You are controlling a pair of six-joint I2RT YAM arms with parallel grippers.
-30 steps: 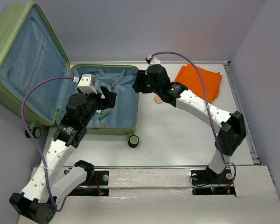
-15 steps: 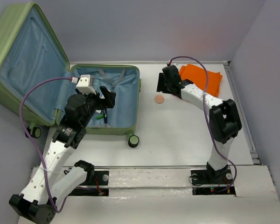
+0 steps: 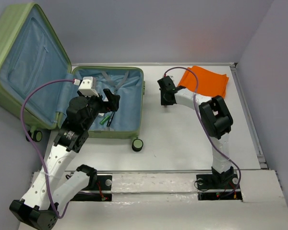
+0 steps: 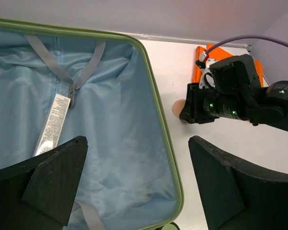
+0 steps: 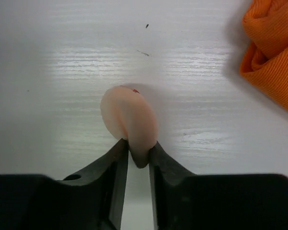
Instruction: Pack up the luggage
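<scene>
The luggage lies open at the back left: olive-green shell, pale blue lining, lid leaning back. My left gripper hovers open over the tray of the luggage, and the left gripper has nothing between its fingers. A small soft peach pad rests on the white table to the right of the case. The right gripper is shut on the pad's near edge, pinching it. From above, the right gripper hides the pad.
A folded orange cloth lies at the back right, close to the right gripper. Inside the case are a green marker, a white tube and grey straps. A case wheel sticks out at the front.
The right gripper swung from the case's right rim out over the table, came down on the peach pad and closed on it. The left arm has stayed in place.
</scene>
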